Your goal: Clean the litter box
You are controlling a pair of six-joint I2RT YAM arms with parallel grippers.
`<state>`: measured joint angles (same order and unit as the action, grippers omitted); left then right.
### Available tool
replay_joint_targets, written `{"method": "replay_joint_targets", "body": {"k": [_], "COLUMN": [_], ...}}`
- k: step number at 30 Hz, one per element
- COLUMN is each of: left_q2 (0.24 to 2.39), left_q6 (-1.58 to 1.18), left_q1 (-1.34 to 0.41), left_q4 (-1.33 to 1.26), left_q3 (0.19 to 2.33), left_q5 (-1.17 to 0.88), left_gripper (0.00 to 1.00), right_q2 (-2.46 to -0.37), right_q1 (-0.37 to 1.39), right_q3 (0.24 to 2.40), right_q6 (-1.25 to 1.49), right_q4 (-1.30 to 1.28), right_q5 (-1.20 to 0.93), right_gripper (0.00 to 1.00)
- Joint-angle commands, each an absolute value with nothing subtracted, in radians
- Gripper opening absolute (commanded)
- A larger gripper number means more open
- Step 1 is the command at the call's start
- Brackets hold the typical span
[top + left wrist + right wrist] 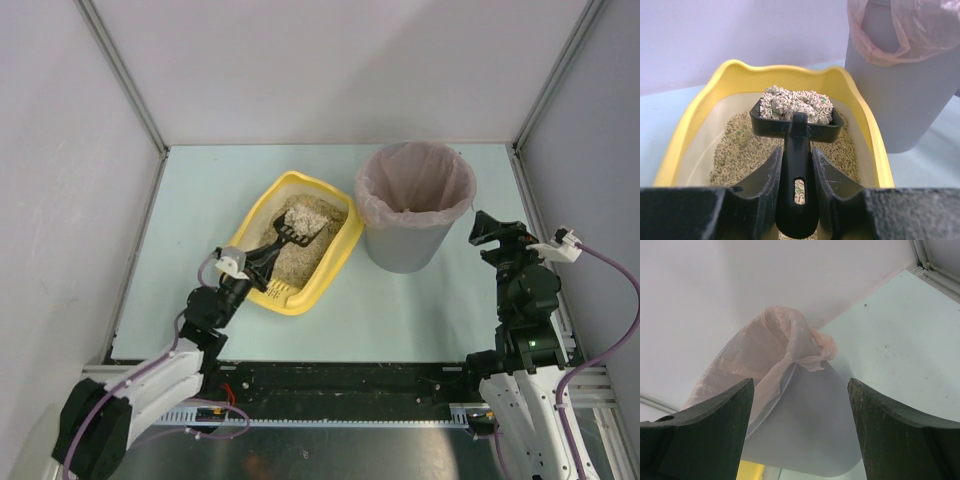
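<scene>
- Setting: pale blue-green counter, enclosed by plain light wall panels on three sides.
- Litter box: shallow yellow tray, rounded-rectangular, set at an angle on the counter left of centre. A bed of beige granular litter lies inside, and the slotted lip is at the near end. It stands just beside the bin, on the bin's left; whether the two touch cannot be told.
- Bin: grey, round and upright, right of the tray, with a pinkish liner folded over its rim.
- Scoop: black plastic. Its handle points toward the left arm and its head is over the tray's far half, carrying a heap of pale pellets and clumps. Whether the head touches the litter bed is unclear.
- Left end effector: over the near end of the tray, fingers pressed narrowly on either side of the scoop handle, gripping it.
- Right end effector: at the right side of the counter, near the bin, fingers spread wide. The bin wall and liner are seen through the gap.
</scene>
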<state>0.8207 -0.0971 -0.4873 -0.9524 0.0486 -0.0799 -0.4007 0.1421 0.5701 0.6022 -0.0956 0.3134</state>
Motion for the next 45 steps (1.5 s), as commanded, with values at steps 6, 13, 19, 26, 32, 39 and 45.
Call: {"method": "replay_joint_targets", "body": {"k": [6,13,19,26,32,39,45], "left_q2": [0.523,0.423,0.439,0.408,0.400,0.342,0.330], "left_q6": [-0.092,-0.113,-0.118,-0.138,-0.175,-0.219,-0.219], "left_q1": [-0.416,-0.407,-0.403,-0.397,-0.390,-0.383,-0.382], "left_q4": [-0.812,-0.746,-0.727,-0.724,-0.735,-0.727,-0.696], "left_q3": [0.008,-0.015,0.014,0.015,0.011,-0.012,-0.008], "left_q5": [-0.078,-0.073,-0.098,-0.133,-0.119,-0.154,-0.122], "left_gripper": [0.00,0.00,0.00,0.00,0.00,0.00,0.00], "right_q2": [-0.390,-0.388,-0.385,-0.370,-0.368,-0.353,-0.342], "right_q1": [0.143,0.143,0.143,0.144,0.143,0.143,0.143], "right_q3": [0.574,0.575,0.575,0.575,0.574,0.574,0.575], "right_q6": [0.604,0.607,0.609,0.598,0.598,0.594,0.597], "right_q4": [-0.061,-0.061,-0.063,-0.071,-0.071,-0.077,-0.080], "right_q5": [0.316,0.318,0.314,0.330,0.327,0.337,0.336], "right_gripper": [0.81,0.81,0.81,0.81,0.81,0.81,0.81]}}
